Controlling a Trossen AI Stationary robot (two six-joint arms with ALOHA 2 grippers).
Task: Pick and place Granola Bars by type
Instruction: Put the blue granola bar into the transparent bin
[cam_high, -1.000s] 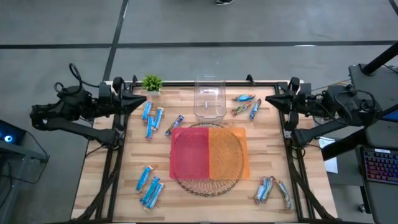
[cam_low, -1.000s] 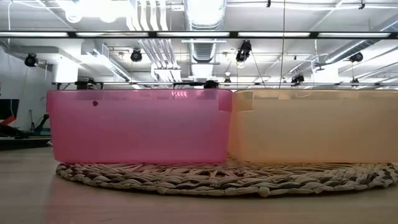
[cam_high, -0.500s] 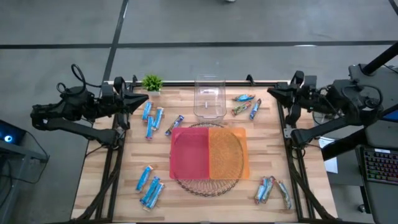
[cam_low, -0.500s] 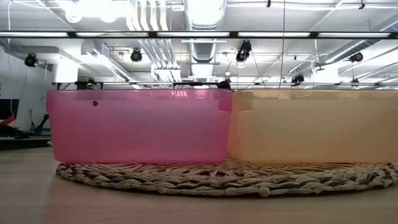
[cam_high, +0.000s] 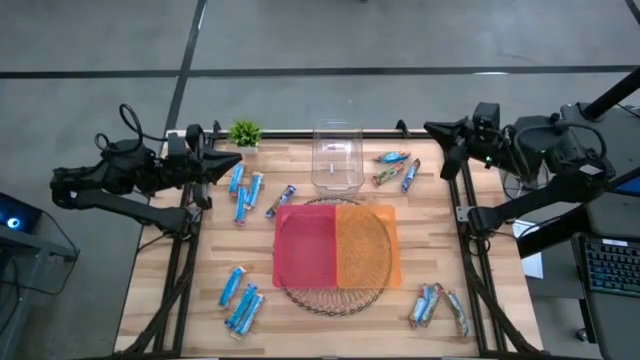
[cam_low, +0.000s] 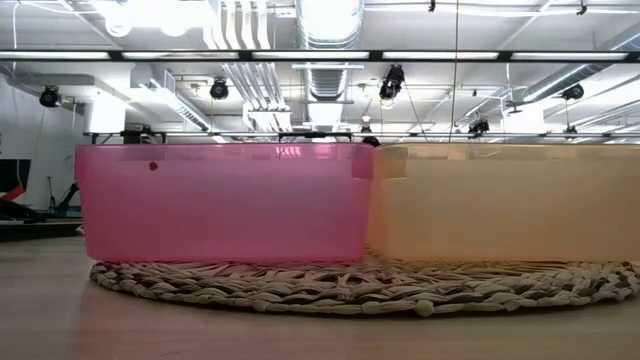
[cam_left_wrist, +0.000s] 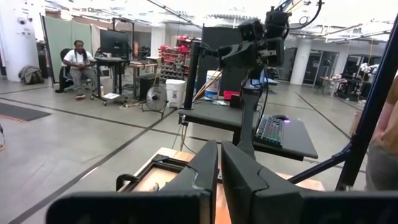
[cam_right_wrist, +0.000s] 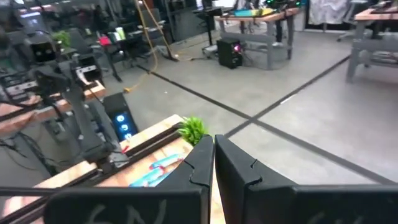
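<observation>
Now, left gripper (cam_high: 232, 158): closed, empty, at table's left edge.
Right gripper (cam_high: 432, 130): closed, empty, far right corner.
Bars (cam_high: 243, 193): scattered on table (cam_high: 440, 250).

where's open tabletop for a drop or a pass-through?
Bare wood between the left-front bars and the woven mat, and between the pink bin and bars at left-back. Crowded: right-back bars beside the clear container.

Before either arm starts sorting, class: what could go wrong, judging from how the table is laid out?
Bars lie bunched and touching, as in the cluster near the left front, so a pinch could lift two. The clear box stands close beside the bars at the far right; the right gripper, shut, might knock it.
</observation>
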